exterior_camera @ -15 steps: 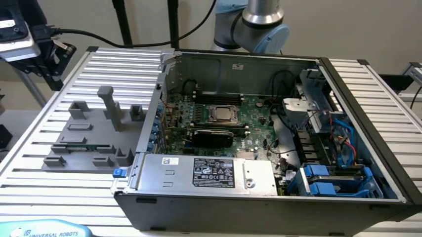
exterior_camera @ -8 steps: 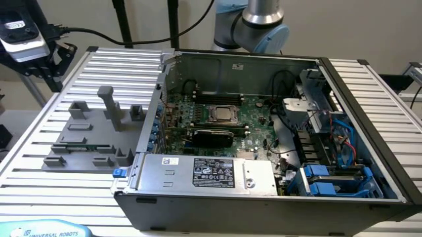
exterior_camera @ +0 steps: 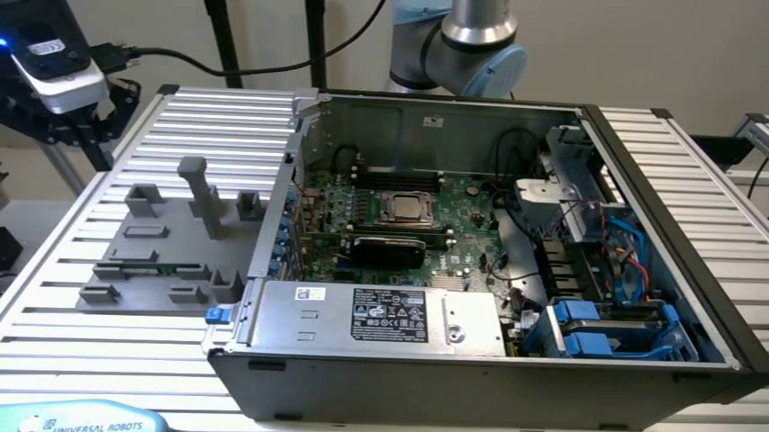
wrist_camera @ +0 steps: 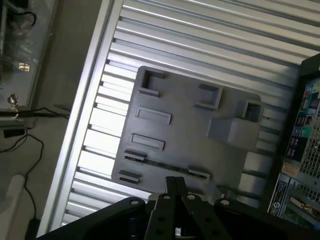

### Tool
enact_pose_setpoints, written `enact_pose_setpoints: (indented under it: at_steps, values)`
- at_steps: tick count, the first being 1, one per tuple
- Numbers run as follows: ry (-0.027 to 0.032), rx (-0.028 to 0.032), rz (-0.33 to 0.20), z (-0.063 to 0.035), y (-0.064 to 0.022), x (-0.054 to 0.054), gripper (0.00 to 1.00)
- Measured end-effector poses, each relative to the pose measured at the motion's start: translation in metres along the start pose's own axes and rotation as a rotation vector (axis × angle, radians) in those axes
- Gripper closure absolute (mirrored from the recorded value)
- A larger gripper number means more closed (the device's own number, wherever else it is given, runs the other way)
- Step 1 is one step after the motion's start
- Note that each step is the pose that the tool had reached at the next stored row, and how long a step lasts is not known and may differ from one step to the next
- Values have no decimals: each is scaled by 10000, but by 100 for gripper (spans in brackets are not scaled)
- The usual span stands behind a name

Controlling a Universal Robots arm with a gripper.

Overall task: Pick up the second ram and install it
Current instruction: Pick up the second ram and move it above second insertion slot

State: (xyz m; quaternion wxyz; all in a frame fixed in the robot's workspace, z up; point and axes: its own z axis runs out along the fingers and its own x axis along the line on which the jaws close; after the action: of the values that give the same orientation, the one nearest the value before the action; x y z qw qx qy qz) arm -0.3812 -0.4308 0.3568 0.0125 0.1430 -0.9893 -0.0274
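Note:
The second ram is a thin dark-green stick lying in a low holder near the front of the grey fixture plate, on the exterior view's left of the open computer case. In the wrist view the ram shows as a narrow dark strip between two small grey blocks. My gripper hangs well above the plate, with its fingertips over the ram's edge of the plate. The jaws are shut together with nothing between them. The motherboard with its CPU socket lies open inside the case.
A tall grey post and several low blocks stand on the fixture plate. The case walls, a power supply and blue drive bays ring the motherboard. Ribbed aluminium table runs around everything. My gripper hangs at back left.

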Motion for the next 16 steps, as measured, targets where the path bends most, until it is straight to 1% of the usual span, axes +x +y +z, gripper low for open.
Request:
enact_pose_setpoints:
  at_steps: [16]
  values:
    - [169, 49, -2917, 77, -5, -2, 89]
